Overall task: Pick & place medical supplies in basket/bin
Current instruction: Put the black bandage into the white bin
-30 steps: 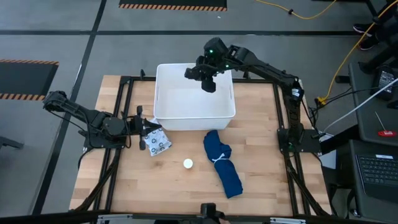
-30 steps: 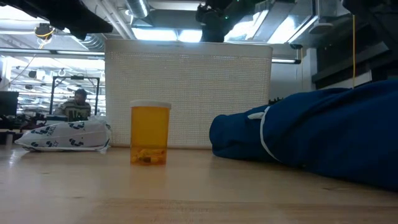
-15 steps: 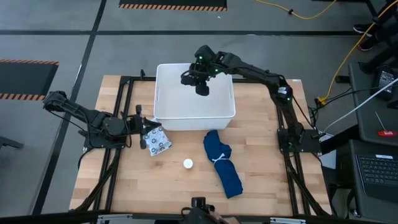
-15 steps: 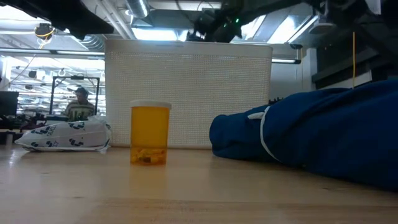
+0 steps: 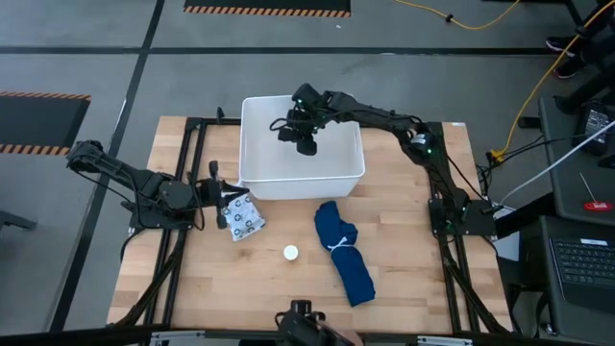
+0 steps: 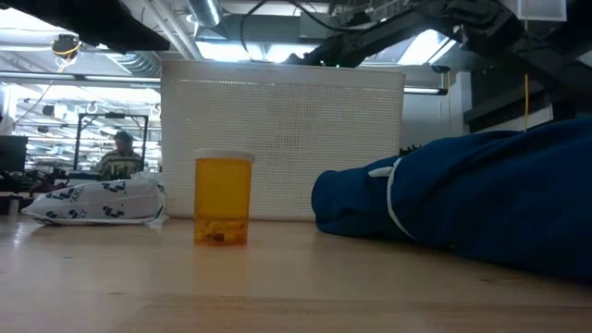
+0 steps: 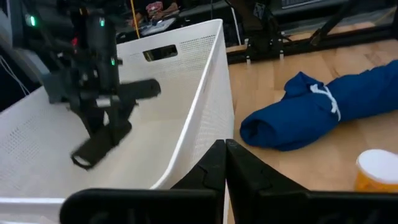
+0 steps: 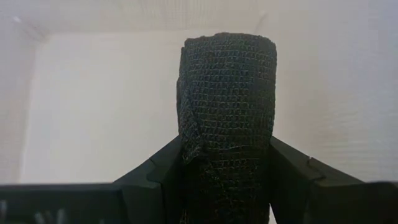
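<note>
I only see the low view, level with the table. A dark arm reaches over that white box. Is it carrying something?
Observer: Yes. The right wrist view shows the right gripper shut on a dark woven roll.
Operator: Is it over the box or behind it?
Observer: Over it. From above, that gripper hangs within the outline of the white tub.
Operator: And the other arm?
Observer: The left gripper is shut, at the table's left side, next to the patterned packet.

table (image 5: pixel 404 269): your wooden top, black frame around it
cable (image 5: pixel 538 82): yellow, on the floor right of the table
person (image 6: pixel 117 155): seated far behind, in your low view
keyboard (image 5: pixel 584 261): at your right edge
</note>
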Tool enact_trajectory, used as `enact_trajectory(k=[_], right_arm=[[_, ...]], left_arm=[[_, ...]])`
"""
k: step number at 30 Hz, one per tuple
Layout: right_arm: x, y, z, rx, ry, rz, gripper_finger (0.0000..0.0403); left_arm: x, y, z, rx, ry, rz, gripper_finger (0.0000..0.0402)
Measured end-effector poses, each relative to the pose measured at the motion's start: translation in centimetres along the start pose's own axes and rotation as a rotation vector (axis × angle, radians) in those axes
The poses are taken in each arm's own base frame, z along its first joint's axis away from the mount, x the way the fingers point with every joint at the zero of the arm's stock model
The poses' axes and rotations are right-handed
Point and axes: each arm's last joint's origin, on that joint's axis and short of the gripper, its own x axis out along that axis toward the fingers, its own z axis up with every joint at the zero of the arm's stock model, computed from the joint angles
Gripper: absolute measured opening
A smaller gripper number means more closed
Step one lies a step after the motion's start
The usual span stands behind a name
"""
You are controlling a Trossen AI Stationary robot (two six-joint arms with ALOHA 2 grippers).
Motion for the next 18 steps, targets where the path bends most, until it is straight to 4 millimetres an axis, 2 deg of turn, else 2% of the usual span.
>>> enact_trajectory(k=[6, 18], right_arm=[[1.3, -0.1, -0.6, 0.007, 0.023, 0.012, 0.0171], [2.0, -0.1, -0.8, 0.011, 0.027, 0.014, 0.0172]], left_arm=[[0.0, 0.0, 0.0, 0.019, 0.000, 0.000, 0.0006], [0.0, 0.0, 0.0, 0.020, 0.001, -0.001, 0.0005]])
